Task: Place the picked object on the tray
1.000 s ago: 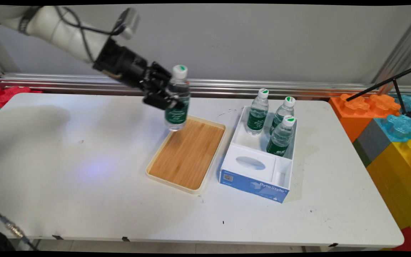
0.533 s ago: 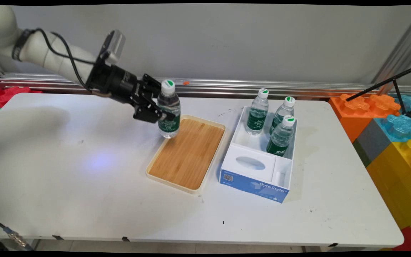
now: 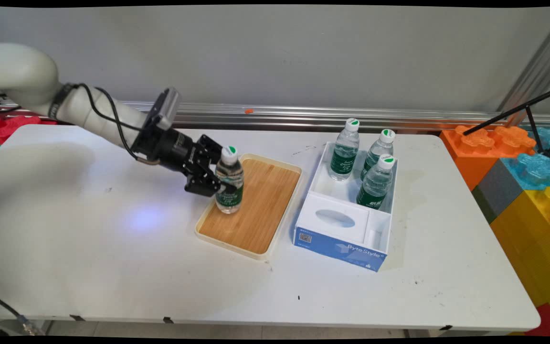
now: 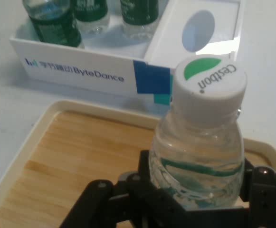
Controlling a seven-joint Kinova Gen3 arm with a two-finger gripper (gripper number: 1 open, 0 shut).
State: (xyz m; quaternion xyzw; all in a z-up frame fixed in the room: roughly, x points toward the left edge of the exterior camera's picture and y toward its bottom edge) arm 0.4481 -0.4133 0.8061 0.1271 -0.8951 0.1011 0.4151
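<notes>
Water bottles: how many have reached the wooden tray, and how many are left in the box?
None stands free on the wooden tray yet. The claw is shut on one water bottle, upright at the tray's left side; whether its base touches is unclear. Three bottles remain in the white and blue box.

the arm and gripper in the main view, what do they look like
The arm is glossy white with rounded tubular links and a dark band near the wrist. Black cables loop along it. A small silver-grey camera box sits on the wrist. The gripper is black, a round body ending in jointed linkage and two fingers.
</notes>
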